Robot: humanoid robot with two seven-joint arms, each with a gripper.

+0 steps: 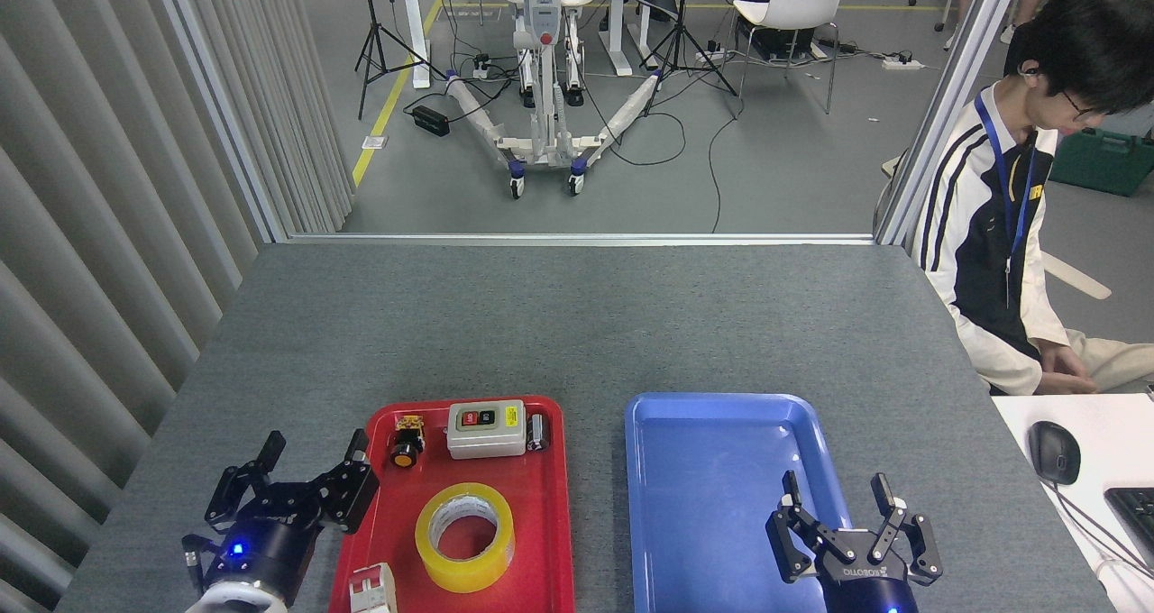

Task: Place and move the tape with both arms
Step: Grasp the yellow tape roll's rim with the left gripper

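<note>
My left gripper (311, 455): nearest, at the left rim of the red tray (554, 505), fingers spread wide, holding nothing.
My right gripper (837, 496): low over the near right part of the blue tray (649, 505), fingers likewise wide apart and empty.
Breaker (371, 588): small white part at the red tray's near left corner, just beside the tape.
Tape (464, 536): lies flat in the near half of the red tray, core hole facing up, untouched, just right of my left gripper.
Step in hand: I judge this the approach for the first pick; neither gripper has met the tape.
Next move: my left gripper needs to come right and down over the roll, one finger into the core and one outside the wall, or both across the ring, then close.
Care: the breaker sits close enough that a sloppy descent could knock it.
Far end of red tray: push button (407, 442), switch box (487, 428) and a small dark cylinder (538, 431), well clear of the tape.
Counter (577, 324): grey, bare beyond the trays.
Person (1019, 234): seated past the counter's far right corner.
</note>
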